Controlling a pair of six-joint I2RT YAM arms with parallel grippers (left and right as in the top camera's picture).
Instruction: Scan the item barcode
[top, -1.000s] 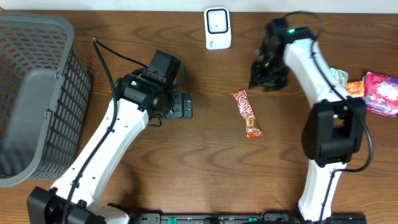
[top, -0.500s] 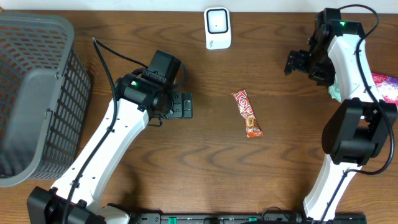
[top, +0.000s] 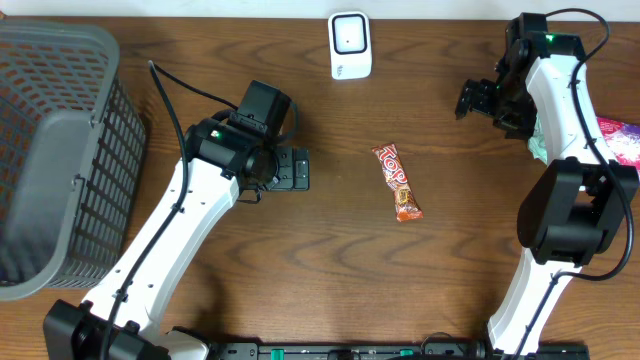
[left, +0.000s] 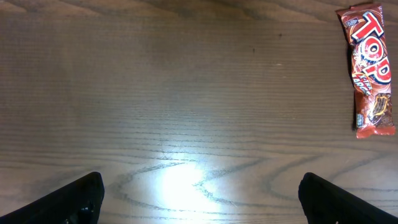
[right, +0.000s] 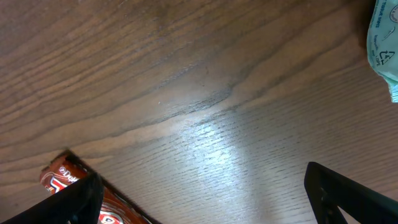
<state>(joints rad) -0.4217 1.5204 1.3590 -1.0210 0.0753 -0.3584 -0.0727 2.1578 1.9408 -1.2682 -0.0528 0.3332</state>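
Snack bar (top: 397, 182) lies on table (top: 330, 270) outside grey basket (top: 95, 180); left pincer (left: 202, 196) and right pincer (right: 208, 196) gape.

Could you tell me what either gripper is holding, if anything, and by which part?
Nothing is held: left gripper and right gripper both stand open, and the bar lies alone on the table.

looks down on a brown wooden table (right: 186, 74) with a bright glare patch (right: 208, 134) near the middle. shows the right gripper (right: 202, 202) spread wide, dark fingertips (right: 348, 193) in the two lower corners, wood grain between them. catches one end of a red candy bar (right: 118, 211) at lower left, partly behind the fingertip there, and the edge of a pale teal-and-white packet (right: 385, 43) at upper right.
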